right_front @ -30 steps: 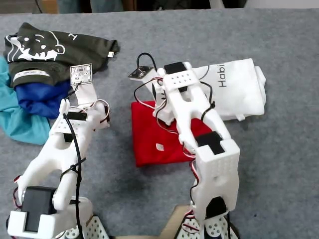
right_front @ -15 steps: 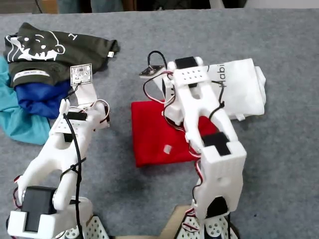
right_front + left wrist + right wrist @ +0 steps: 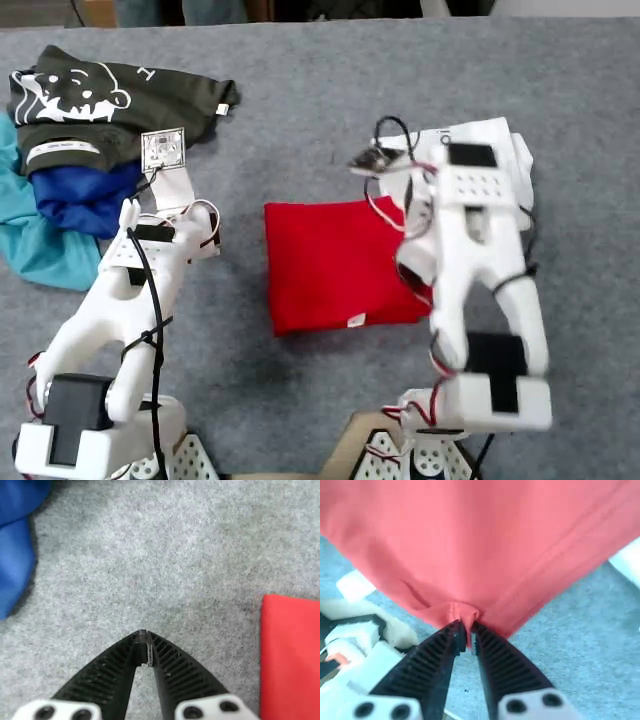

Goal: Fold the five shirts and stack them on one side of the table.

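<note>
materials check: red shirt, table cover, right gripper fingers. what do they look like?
Red shirt: soft matte fabric, probably cotton jersey; it puckers at the pinch and shows a stitched hem.
Table cover: grey felt or low-pile carpet, going by the fuzzy mottled fibres.
Right gripper: its fingers look like matte black plastic with ribbed faces, possibly 3D-printed.

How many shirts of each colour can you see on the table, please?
Dark green fabric shirt with a white print: 1
Royal blue fabric shirt: 1
Turquoise fabric shirt: 1
Red folded fabric shirt: 1
White fabric shirt: 1
Total: 5
</note>
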You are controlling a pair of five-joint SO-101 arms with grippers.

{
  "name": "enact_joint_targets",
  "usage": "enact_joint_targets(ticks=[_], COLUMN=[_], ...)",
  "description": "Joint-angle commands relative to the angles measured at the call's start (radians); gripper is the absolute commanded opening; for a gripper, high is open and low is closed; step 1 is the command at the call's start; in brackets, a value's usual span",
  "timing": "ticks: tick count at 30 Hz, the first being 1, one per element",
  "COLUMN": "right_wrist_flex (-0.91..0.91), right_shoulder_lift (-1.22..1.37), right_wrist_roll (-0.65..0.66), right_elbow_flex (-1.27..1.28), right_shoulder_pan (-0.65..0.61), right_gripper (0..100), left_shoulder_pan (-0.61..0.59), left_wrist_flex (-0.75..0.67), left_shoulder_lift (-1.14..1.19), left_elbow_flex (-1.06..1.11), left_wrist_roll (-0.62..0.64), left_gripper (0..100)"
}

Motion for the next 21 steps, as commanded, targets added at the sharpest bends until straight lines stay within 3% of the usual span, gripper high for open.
enact_joint_targets(ticks=[1, 3, 6, 11, 13, 17, 21], right_wrist_flex=[-0.078, -0.078, -0.064, -0.046, -0.032, -0.087, -0.282], right_shoulder_lift=[-0.154, -0.237, -0.381, -0.596, -0.631, -0.601, -0.486], right_wrist_roll=[0.025, 0.066, 0.089, 0.077, 0.000, -0.210, -0.374], right_elbow_flex=[0.159, 0.232, 0.285, 0.274, 0.240, 0.243, 0.374], right_shoulder_pan=[0.021, 0.025, 0.080, 0.153, 0.110, -0.046, -0.160], right_gripper=[19.8, 25.9, 26.4, 10.9, 1.2, 5.3, 5.3], left_shoulder_pan=[-0.001, -0.002, 0.008, 0.094, 0.145, 0.220, 0.269], left_wrist_flex=[0.005, 0.015, 0.021, 0.155, 0.195, 0.146, 0.061], left_shoulder_lift=[-0.008, -0.008, -0.008, 0.002, 0.002, 0.035, 0.196], left_elbow_flex=[-0.044, -0.047, -0.071, -0.228, -0.294, -0.377, -0.418], left_wrist_roll=[-0.061, -0.063, -0.063, -0.061, -0.061, -0.031, 0.051], left_gripper=[3, 3, 3, 3, 3, 3, 3])
